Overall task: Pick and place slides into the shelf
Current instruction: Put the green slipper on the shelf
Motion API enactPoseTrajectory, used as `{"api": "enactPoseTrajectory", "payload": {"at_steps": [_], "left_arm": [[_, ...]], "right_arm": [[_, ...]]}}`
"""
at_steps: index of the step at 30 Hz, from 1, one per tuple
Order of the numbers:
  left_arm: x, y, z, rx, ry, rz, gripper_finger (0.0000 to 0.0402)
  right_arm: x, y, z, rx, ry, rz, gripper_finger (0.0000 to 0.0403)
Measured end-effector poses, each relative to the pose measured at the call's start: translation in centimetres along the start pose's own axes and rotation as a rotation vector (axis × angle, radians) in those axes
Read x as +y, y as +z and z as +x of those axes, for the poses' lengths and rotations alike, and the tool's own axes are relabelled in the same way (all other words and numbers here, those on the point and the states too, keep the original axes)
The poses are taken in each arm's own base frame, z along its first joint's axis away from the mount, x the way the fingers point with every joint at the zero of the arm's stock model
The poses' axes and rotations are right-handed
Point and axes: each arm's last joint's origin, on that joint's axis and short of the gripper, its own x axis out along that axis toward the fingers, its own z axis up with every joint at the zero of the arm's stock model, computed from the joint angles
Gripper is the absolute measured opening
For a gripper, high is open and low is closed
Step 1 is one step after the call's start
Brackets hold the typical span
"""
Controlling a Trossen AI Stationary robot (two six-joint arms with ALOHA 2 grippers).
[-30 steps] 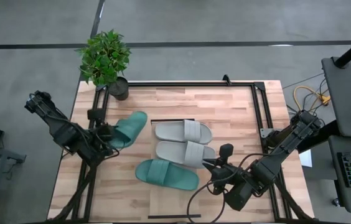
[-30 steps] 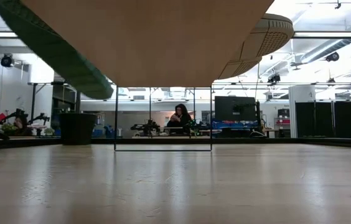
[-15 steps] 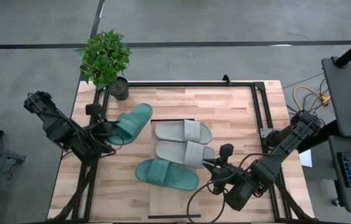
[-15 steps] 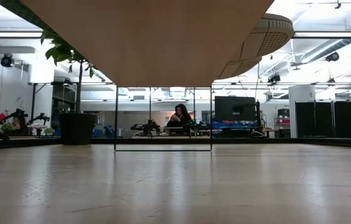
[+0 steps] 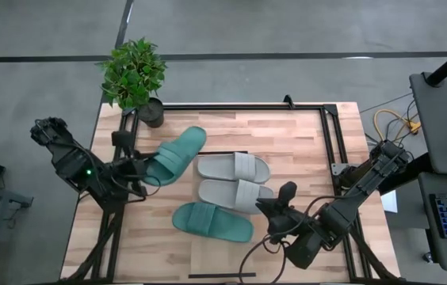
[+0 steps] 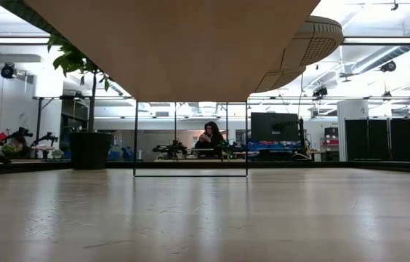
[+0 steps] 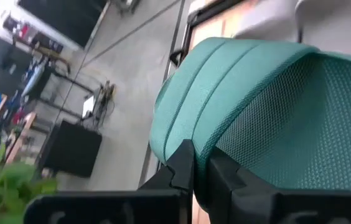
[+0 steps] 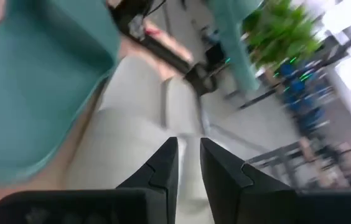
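The left claw (image 5: 139, 169) is pinched shut on the toe end of a rubbery teal-green one-strap slide sandal (image 5: 176, 153); in its wrist view the two dark fingers (image 7: 182, 167) meet on the slide's thin edge with the textured footbed spreading beyond them. Gripping by the toe leaves the heel free to lead, and the slide is carried off the bench, slanting toward the far right, heel just over the left end of the shelf (image 5: 280, 183), the pale wood panel at the middle. The left arm reaches in from the left edge, elbow bent, forearm running low along the bench. On the shelf two light grey slides (image 5: 234, 167) lie side by side, the nearer one (image 5: 235, 195) just beside the first; the second teal-green slide (image 5: 212, 222) rests nearer still, by the shelf's near edge. The right claw (image 5: 273, 207) hovers at the right end of the nearer grey slide, fingers (image 8: 163, 163) narrowly parted with nothing visibly held; its arm folds back toward the near right corner. A potted green plant (image 5: 135, 74) stands at the far left corner of the butcher-block bench (image 5: 303, 142). The low view shows the shelf's underside (image 6: 176, 44).
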Motion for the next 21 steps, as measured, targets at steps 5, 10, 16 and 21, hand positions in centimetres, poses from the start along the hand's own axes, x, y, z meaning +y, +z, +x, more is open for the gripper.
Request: {"api": "enactPoseTrajectory", "payload": {"at_steps": [5, 10, 16, 21], "left_arm": [[-1.0, 2.3, 0.1, -0.112, -0.036, 0.036, 0.0000], [-1.5, 3.9, -0.1, -0.205, -0.077, 0.070, 0.0000], [-2.2, 4.8, -0.5, -0.279, -0.129, 0.079, 0.0000], [-2.6, 5.9, -1.4, -0.392, -0.212, 0.074, 0.0000]], "right_arm": [[-0.1, 1.3, -0.1, -0.070, -0.032, -0.069, 0.0061], [-0.9, 2.0, -0.6, -0.084, -0.098, -0.123, 0.0090], [-3.0, 2.3, -2.9, -0.120, -0.157, -0.136, 0.0142], [-3.9, 2.3, -4.8, -0.201, 0.010, -0.091, 0.0188]]}}
